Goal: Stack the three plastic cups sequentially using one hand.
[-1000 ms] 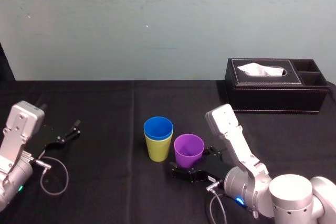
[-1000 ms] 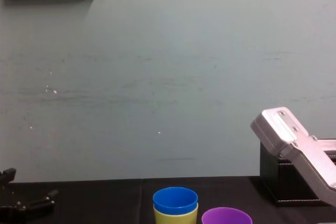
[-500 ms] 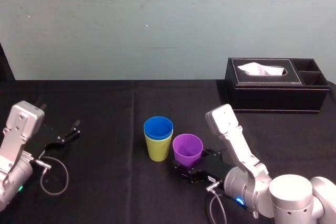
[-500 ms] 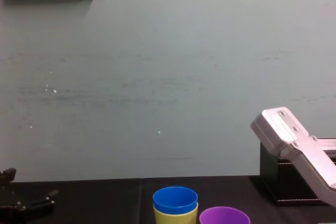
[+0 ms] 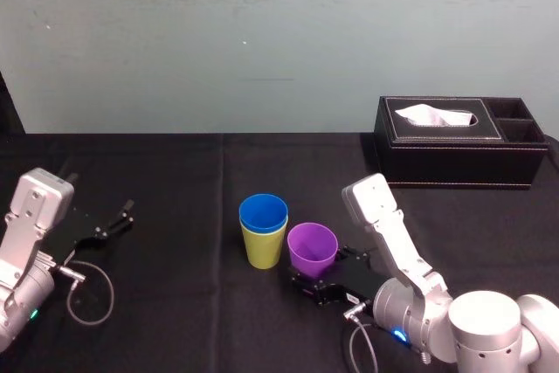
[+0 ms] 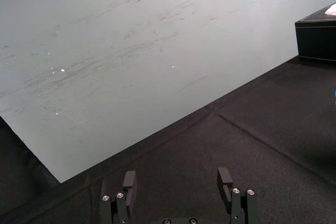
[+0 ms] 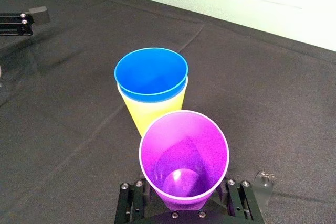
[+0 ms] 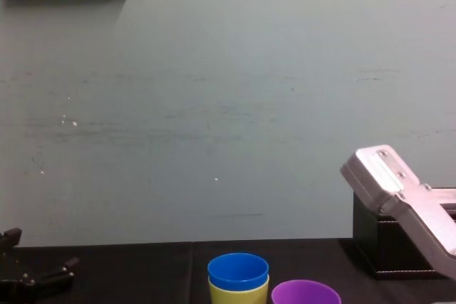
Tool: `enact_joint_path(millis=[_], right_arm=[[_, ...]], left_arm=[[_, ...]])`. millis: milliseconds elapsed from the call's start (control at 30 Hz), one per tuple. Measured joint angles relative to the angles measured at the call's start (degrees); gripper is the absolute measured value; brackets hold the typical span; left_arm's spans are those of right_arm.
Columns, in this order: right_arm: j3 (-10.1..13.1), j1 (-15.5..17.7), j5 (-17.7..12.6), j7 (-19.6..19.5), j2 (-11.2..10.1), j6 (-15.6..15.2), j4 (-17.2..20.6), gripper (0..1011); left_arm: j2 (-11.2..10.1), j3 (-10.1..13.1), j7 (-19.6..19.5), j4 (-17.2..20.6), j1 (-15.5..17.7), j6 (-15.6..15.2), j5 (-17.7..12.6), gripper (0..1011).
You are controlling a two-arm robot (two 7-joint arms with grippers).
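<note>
Black slender right pincer [image 7: 179, 205] clamped on the base of the purple tapered plastic cup [image 7: 184, 153], tilted; just beyond it stand the other 2: blue plastic cup [image 7: 151, 72] nested inside yellow-green plastic cup [image 7: 144, 113]; far off sideways, left gripper [image 6: 176, 179] parked, fingers spread apart

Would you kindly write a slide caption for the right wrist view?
Right gripper straddles the purple cup, beside the blue cup nested in the yellow-green cup.
</note>
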State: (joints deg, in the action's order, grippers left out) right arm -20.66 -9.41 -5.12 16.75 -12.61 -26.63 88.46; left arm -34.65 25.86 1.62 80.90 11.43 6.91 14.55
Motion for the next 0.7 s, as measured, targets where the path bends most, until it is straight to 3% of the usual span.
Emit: enact_joint_path(millis=[333,700], right_arm=[[0.50,-0.08,1.07,0.34,-1.27,-2.32,4.39,707],[1.90,-2.73,0.59,1.76,-1.46,-7.40,8.85,707]], left_arm=[[0.00,0.00,0.00,0.00,0.00,0.00,0.00,1000],[0.00,0.00,0.00,0.00,0.00,0.00,0.00,1000]])
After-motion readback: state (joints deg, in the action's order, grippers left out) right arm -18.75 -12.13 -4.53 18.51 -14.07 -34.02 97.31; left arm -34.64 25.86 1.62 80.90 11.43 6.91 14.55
